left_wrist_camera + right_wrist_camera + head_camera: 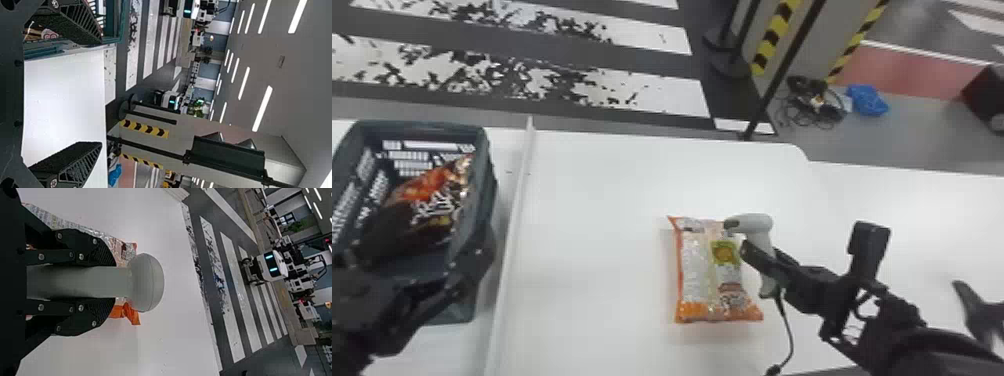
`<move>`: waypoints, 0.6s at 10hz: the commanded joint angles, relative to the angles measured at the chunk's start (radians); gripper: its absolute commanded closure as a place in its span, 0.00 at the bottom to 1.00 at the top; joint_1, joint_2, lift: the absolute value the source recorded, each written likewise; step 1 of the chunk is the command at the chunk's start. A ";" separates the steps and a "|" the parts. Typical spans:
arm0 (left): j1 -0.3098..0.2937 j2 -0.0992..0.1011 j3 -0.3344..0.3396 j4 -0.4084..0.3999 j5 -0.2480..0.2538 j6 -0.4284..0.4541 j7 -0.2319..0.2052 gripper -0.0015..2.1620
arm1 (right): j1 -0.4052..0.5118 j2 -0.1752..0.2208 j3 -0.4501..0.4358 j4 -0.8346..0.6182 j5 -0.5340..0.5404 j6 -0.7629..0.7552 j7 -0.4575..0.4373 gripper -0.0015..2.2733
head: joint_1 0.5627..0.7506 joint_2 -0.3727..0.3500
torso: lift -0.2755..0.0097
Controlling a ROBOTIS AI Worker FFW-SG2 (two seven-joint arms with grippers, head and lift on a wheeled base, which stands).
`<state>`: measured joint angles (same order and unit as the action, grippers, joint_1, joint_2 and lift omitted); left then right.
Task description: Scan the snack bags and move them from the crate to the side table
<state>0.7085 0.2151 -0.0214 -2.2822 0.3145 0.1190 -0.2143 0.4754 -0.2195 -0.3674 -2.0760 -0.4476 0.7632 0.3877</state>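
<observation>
Beside and over the near part of the crate (487,185) is my left gripper (417,250), open; the left wrist view shows this left gripper (100,92) with wide-apart fingers. Inside the crate lies a dark snack bag with red-orange print (439,200). My right gripper (766,256) is shut on the grey scanner (754,223), held over the right edge of an orange and clear snack bag (699,260) lying flat on the white table. In the right wrist view, the right gripper (114,282) grips the scanner handle (94,282), partly covering the bag (127,252) behind.
A raised white strip (514,220) runs along the table between crate and bag. The scanner's cable (788,330) hangs toward the near edge. Black posts (782,75) stand beyond the far edge. A dark object (977,310) is at the right.
</observation>
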 commanded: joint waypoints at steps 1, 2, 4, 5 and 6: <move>0.009 -0.003 0.006 -0.003 0.000 -0.003 -0.002 0.04 | -0.001 0.000 0.016 0.019 0.012 -0.003 0.000 0.98 | 0.70 0.19 | 0.66; 0.012 -0.005 0.008 -0.006 0.000 -0.003 -0.005 0.04 | -0.001 -0.001 0.019 0.034 0.017 -0.006 0.002 0.98 | 0.70 0.19 | 0.66; 0.012 -0.008 0.005 -0.006 0.000 -0.003 -0.007 0.04 | 0.000 -0.009 0.031 0.070 0.023 -0.021 0.011 0.98 | 0.70 0.19 | 0.66; 0.012 -0.010 0.005 -0.006 -0.002 -0.003 -0.007 0.04 | 0.000 -0.012 0.044 0.080 0.033 -0.031 0.011 0.98 | 0.70 0.19 | 0.66; 0.016 -0.011 0.005 -0.010 -0.002 -0.006 -0.007 0.04 | 0.000 -0.012 0.047 0.083 0.035 -0.034 0.011 0.98 | 0.70 0.19 | 0.66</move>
<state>0.7226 0.2052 -0.0170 -2.2898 0.3137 0.1145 -0.2209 0.4754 -0.2312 -0.3236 -1.9958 -0.4142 0.7322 0.3985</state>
